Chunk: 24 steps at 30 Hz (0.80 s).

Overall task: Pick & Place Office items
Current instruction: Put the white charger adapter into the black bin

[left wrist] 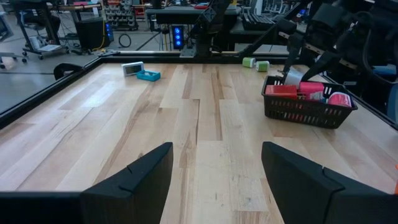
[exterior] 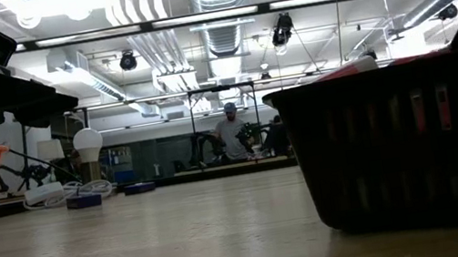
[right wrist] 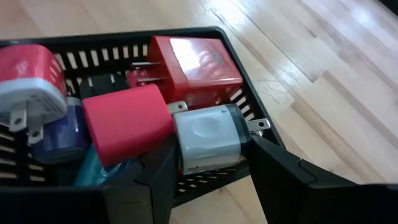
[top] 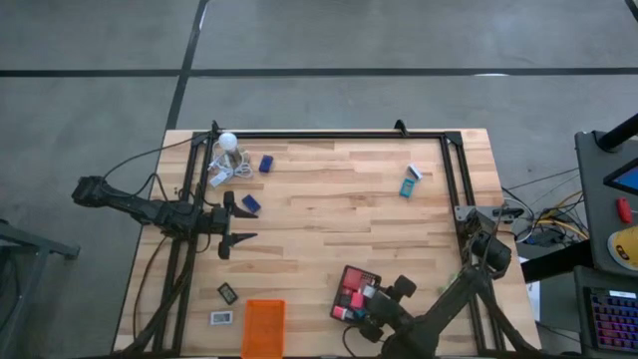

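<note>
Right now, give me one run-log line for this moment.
right pincer: shut on grey-white charger, over black basket | left pincer: open, empty, left table side | orange tray: front edge

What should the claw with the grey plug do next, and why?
Probably open and let go. The right claw holds the grey plug just over the black basket, above the red plugs already inside, so it should drop in with them.
</note>
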{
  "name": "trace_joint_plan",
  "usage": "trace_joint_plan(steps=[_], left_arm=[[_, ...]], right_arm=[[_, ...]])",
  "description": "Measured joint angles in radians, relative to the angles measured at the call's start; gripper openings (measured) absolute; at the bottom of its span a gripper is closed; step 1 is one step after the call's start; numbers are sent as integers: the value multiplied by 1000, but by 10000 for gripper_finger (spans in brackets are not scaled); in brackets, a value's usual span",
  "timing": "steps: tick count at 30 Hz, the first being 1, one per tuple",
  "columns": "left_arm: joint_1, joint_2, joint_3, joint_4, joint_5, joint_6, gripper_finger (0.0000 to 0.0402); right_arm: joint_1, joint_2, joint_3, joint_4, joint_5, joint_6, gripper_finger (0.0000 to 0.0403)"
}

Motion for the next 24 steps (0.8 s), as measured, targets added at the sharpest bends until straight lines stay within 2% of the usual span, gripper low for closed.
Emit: trace_joint_plan(steps=[8, 24], left_arm=[[0, 0, 0, 0, 0, 0, 252], [0, 0, 0, 0, 0, 0, 252]], right_arm=[[-10, 0, -8, 12, -66, -1, 173], [-16, 0, -13, 28, -69, -11, 173]])
